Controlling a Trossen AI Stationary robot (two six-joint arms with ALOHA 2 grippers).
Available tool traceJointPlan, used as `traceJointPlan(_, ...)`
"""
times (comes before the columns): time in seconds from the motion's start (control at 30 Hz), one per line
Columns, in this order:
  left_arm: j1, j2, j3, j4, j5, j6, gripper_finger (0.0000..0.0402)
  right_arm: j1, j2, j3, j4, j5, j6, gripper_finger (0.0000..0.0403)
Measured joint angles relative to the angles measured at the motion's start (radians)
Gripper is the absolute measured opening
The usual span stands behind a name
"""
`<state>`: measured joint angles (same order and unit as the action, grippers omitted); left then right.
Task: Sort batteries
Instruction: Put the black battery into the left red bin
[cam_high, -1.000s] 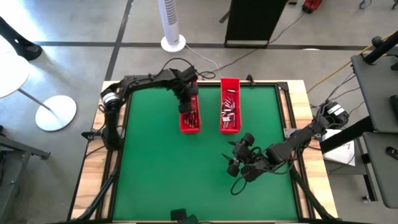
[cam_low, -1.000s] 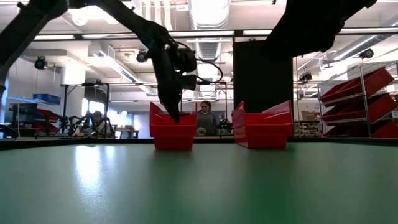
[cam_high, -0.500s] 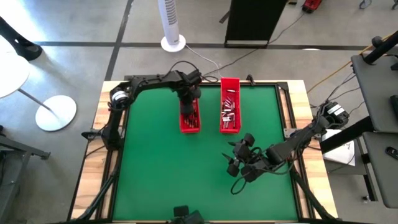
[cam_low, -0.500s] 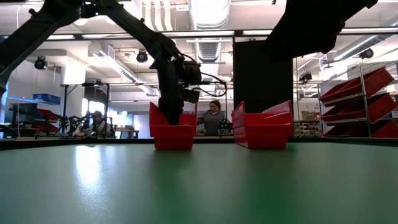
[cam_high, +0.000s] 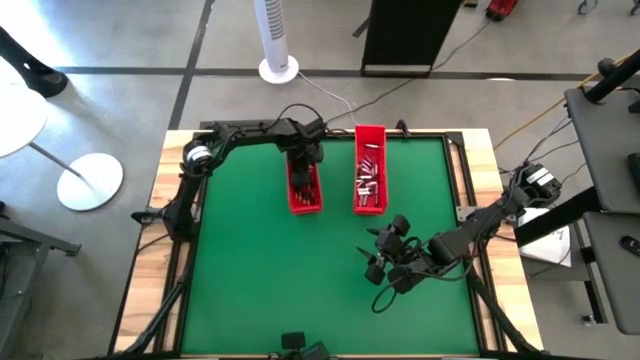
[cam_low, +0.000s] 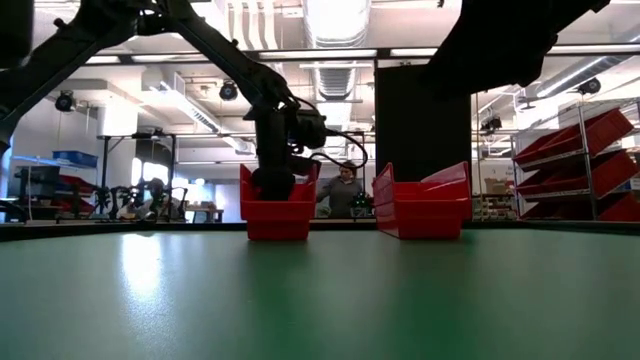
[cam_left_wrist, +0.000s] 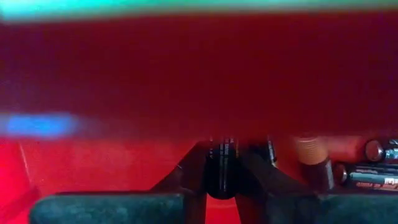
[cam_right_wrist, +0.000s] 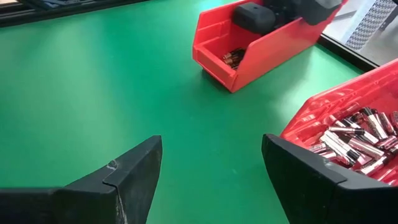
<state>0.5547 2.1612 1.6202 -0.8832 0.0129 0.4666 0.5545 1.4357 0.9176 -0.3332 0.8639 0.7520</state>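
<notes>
The green table (cam_high: 300, 270) filled the middle of the overhead view. At twelve o'clock sat two red trays: the right tray (cam_high: 370, 183), heaped with silvery batteries (cam_high: 368, 180), and the left tray (cam_high: 305, 190), holding a few darker ones. The left gripper (cam_left_wrist: 221, 168) was down inside the left tray, its fingers (cam_left_wrist: 193, 177) nearly shut beside a dark battery (cam_left_wrist: 221, 174); lettering on the neighbouring cells was too blurred to read. The right gripper (cam_right_wrist: 211, 168) hovered at five o'clock, jaws apart, empty
</notes>
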Motion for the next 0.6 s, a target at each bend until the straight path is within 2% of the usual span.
traceJointPlan(0.33, -0.019, 0.000, -0.010, -0.006, 0.005, 0.042, 0.0051, 0.000, 0.000, -0.001, -0.001, -0.003, 0.000, 0.0254)
traceJointPlan(0.6, -0.046, 0.000, -0.012, -0.015, 0.009, 0.067, 0.0056, 0.000, 0.000, -0.001, -0.001, -0.004, 0.000, 0.0269)
